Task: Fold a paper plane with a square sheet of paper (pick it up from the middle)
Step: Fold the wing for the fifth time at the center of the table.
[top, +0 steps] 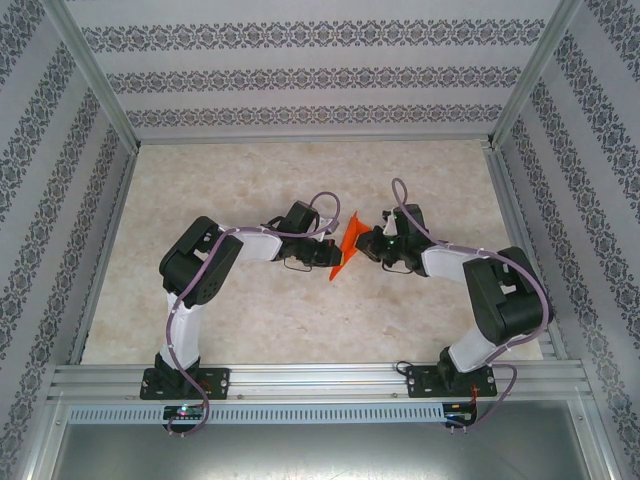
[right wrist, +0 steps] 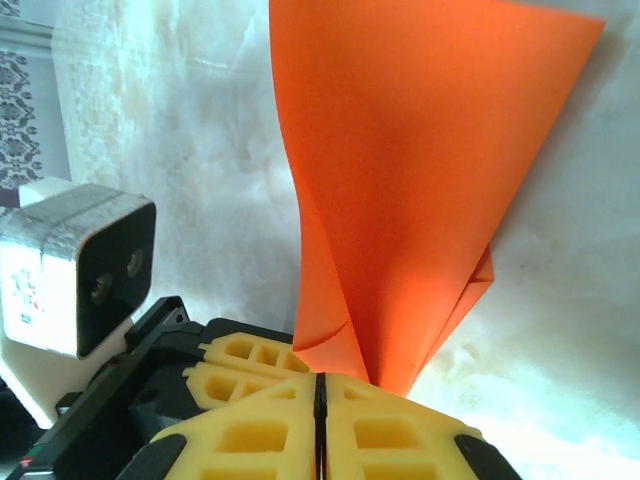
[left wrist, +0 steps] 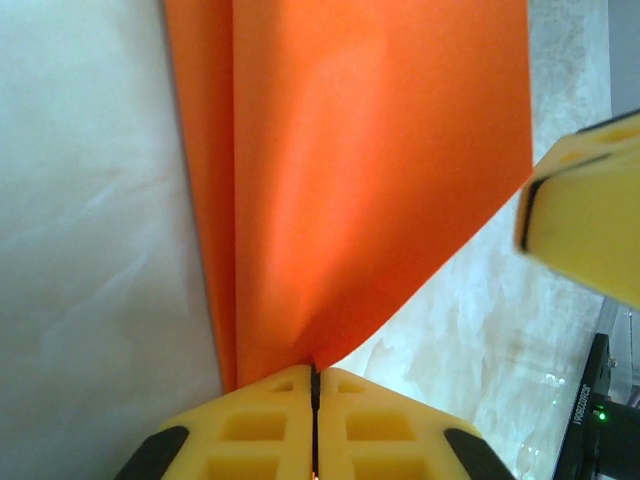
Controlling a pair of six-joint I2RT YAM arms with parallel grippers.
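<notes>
The square sheet of paper [top: 346, 245] is bright orange-red and folded over into layers. It stands upright above the table's middle, between my two grippers. My left gripper [top: 333, 246] is shut on it: in the left wrist view the paper [left wrist: 370, 170] fans up out of the closed seam of the left gripper [left wrist: 313, 372]. My right gripper [top: 369, 243] faces it from the right, jaws together. The right wrist view has the paper [right wrist: 420, 180] narrowing to a point right at the tips of the right gripper [right wrist: 320, 378], with the left fingers [right wrist: 240, 355] just beside. A right finger [left wrist: 590, 220] touches the sheet's right corner.
The pale marbled table [top: 300, 180] lies bare around the arms. Aluminium rails [top: 320, 378] run along the near edge, and patterned walls [top: 60, 200] close in the sides and back. The left arm's grey-white wrist block [right wrist: 85, 265] sits close to my right gripper.
</notes>
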